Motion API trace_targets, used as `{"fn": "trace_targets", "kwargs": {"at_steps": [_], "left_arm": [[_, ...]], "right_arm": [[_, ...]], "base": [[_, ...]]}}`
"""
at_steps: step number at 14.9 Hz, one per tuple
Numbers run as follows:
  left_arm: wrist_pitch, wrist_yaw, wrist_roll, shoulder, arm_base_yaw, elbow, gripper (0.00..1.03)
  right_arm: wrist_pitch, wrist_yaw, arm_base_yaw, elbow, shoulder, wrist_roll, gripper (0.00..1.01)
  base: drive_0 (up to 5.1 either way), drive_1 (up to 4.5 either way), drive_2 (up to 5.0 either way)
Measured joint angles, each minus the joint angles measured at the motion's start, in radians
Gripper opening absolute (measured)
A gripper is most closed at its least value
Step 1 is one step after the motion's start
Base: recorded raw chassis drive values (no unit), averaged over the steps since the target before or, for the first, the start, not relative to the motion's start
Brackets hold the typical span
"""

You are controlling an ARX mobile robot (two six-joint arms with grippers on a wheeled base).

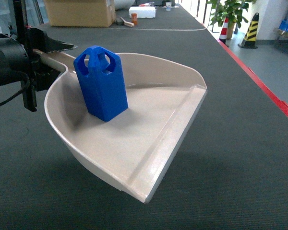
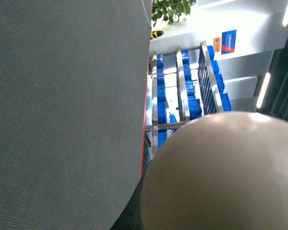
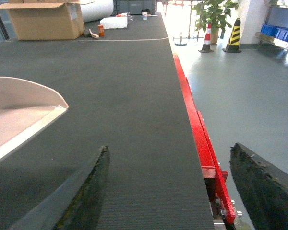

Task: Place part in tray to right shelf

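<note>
Part [image 1: 102,82] stands upright inside the tray [image 1: 158,143], which our left gripper [image 1: 48,60] grasps by its handle above the counter [image 1: 240,158]. Our right gripper [image 3: 168,191] hangs with fingers [image 3: 81,196] released, holding nothing.

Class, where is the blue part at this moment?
In the head view, the part stands upright inside the tray, near its handle end at left, which the left gripper holds.

A small blue block [image 1: 102,82] is seen standing upright inside a cream tray [image 1: 149,143], near its back wall. The tray is held above a dark mat [image 1: 240,158] by its handle, which is gripped at the left by the left gripper [image 1: 44,57]. A cardboard box [image 1: 80,12] is set far behind.
</note>
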Motion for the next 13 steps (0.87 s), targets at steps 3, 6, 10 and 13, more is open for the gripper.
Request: {"fn": "trace_targets", "kwargs": {"at_steps": [3,6,10,13], "left_arm": [[0.0,0.003,0.0,0.0,-0.003,0.0,0.15],[0.001,0.005,0.0,0.0,-0.005,0.0,0.15],[-0.001,0.004,0.0,-0.002,-0.005,0.0,0.15],[-0.001,0.005,0.0,-0.002,-0.005,0.0,0.15]], "right_arm": [[-0.001,0.0,0.0,0.0,0.0,0.0,1.0],[0.0,0.0,0.0,0.0,0.0,0.0,0.98],[0.0,0.0,0.0,0.0,0.0,0.0,0.98],[0.001,0.0,0.0,0.0,0.0,0.0,0.98]], "base": [[4.7,-2.74,-2.7],[5.0,-2.43,-2.4],[5.0,-2.8,-1.9],[4.9,-3.34,-1.5]]}}
